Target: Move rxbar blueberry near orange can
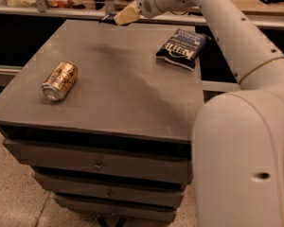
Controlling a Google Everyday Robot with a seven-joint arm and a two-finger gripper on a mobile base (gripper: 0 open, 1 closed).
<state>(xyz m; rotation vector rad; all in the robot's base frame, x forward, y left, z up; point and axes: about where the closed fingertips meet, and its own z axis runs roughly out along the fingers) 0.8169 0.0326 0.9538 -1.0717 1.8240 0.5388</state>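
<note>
The orange can [60, 81] lies on its side on the left part of the grey table [128, 93]. My gripper [120, 18] is raised above the table's far edge, shut on the rxbar blueberry [107, 19], a small dark navy wrapper of which only the end sticking out to the left shows. The bar hangs in the air, well behind and to the right of the can. The white arm reaches in from the lower right across the table.
A larger dark blue Kettle chip bag [182, 48] lies at the table's far right, close to the right edge. The table is the top of a drawer cabinet [99, 164]. A counter with a rail runs behind it.
</note>
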